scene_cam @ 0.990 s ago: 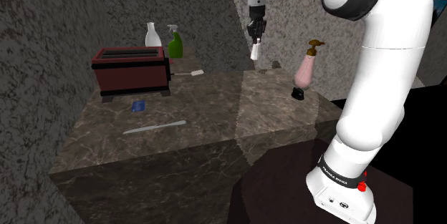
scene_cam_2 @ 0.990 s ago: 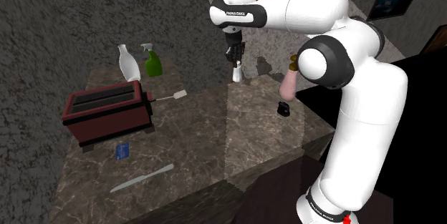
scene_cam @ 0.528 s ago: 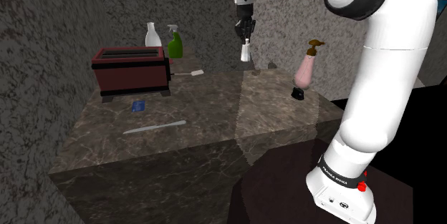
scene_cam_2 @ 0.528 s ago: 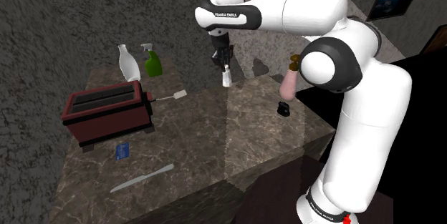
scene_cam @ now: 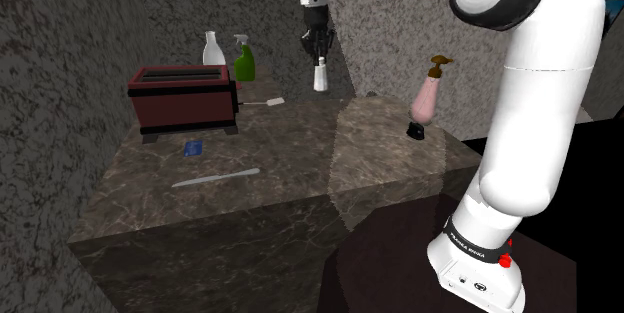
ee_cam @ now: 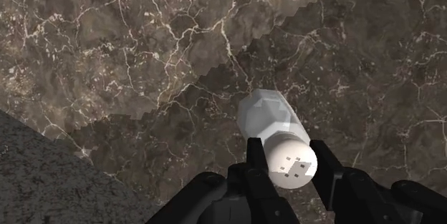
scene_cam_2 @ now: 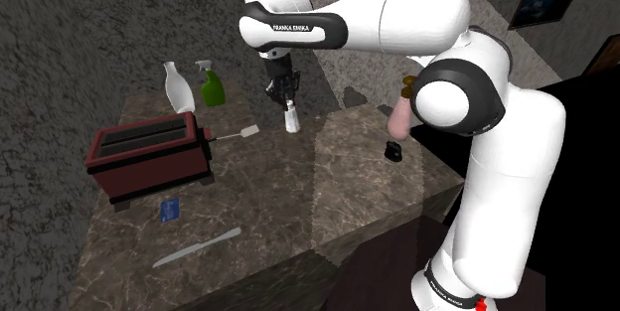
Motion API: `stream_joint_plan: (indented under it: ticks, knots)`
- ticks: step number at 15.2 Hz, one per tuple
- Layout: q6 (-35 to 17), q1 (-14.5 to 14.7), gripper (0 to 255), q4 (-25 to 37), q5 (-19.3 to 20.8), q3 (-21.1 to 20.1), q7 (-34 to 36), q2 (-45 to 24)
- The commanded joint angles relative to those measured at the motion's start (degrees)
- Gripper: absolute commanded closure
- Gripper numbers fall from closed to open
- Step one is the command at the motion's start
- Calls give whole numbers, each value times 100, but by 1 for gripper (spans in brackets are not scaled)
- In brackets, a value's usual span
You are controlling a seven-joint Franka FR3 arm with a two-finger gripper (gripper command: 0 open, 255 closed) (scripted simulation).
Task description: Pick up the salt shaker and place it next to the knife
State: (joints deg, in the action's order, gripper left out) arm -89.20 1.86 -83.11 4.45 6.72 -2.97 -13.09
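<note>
The white salt shaker [scene_cam: 320, 75] hangs in the air above the back of the dark marble counter [scene_cam: 300, 151], clasped at its top by my black gripper [scene_cam: 319, 53], which is shut on it. From the second exterior view the salt shaker [scene_cam_2: 292, 118] and gripper [scene_cam_2: 288, 96] sit just right of the toaster's lever. In the wrist view the fingers [ee_cam: 256, 165] clamp the shaker [ee_cam: 275, 131] with its holed cap facing the camera. The grey knife [scene_cam: 215, 177] lies flat near the counter's front, far from the shaker; the knife [scene_cam_2: 197, 246] also appears in the second exterior view.
A dark red toaster [scene_cam: 184, 98] stands at the back left, with a white bottle [scene_cam: 212, 49] and green spray bottle [scene_cam: 245, 58] behind it. A small blue object [scene_cam: 194, 147] lies before the toaster. A pink dispenser bottle [scene_cam: 427, 99] stands at the right edge.
My gripper has carried the salt shaker steadily toward the shoulder view's left, from near the pink bottle toward the toaster, staying raised above the counter. The grip is unchanged.
</note>
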Motion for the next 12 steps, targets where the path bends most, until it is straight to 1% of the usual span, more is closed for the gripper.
stream_joint_plan:
  ticks: [1,7,12]
  knots:
    - [72,163,255,132,-18,-106,271,-83]
    - [338,608,255,766,-67,-373,967,-509]
    - [673,985,255,1625,-94,-564,1514,-1074]
